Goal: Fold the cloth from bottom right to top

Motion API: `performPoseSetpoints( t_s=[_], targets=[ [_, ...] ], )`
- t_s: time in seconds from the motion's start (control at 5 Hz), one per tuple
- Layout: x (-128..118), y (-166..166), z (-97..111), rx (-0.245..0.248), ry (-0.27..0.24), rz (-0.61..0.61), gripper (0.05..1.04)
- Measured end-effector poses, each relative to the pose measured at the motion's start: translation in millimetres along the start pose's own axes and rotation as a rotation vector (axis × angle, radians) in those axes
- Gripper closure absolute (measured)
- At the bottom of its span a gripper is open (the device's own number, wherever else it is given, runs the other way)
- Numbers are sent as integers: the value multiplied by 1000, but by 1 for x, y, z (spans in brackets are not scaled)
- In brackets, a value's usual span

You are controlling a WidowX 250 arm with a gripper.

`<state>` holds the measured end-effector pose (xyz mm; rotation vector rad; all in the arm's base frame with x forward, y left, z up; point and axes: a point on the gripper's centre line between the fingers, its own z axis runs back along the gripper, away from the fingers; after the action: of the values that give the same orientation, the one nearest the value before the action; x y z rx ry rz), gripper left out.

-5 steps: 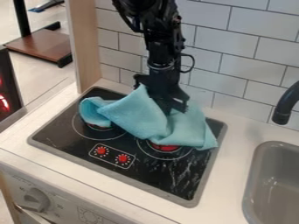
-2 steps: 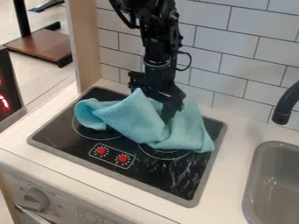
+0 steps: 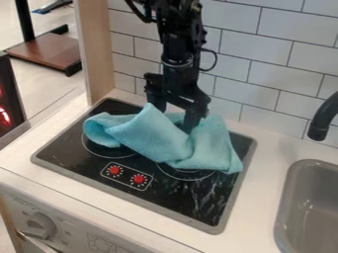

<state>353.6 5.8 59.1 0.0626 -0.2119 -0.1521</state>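
Observation:
The black gripper (image 3: pixel 174 112) hangs over the back middle of the stove, its two fingers spread apart. One finger is behind the raised peak of the light blue cloth (image 3: pixel 153 137); the other points down at the cloth's rear middle, and I cannot tell whether it touches. Bunched and uneven, the cloth lies across the black stovetop (image 3: pixel 178 196), with a curled loop at its left end, a raised fold in the middle and a flatter part at the right. Its folds hide the fingertips in part.
Behind the stove stands a white tiled wall (image 3: pixel 264 59), with a wooden panel (image 3: pixel 96 49) at its left. On the right are a grey sink (image 3: pixel 310 207) and a dark faucet (image 3: pixel 322 118). Two red knobs (image 3: pixel 127 174) mark the stove's front.
The gripper has shifted slightly left and up. The cloth's peak has sunk a little and moved left, while its lower right part has slid slightly toward the front, covering the red burner spot.

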Motion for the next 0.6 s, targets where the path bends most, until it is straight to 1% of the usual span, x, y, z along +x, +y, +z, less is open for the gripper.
performPoseSetpoints(
  t_s=[0.2,0.4,0.6],
  targets=[
    [-3,0,9,5,11,-1,85],
    [1,0,42,10,-47,-2,85],
    [0,0,84,9,-127,3,85]
  ],
)
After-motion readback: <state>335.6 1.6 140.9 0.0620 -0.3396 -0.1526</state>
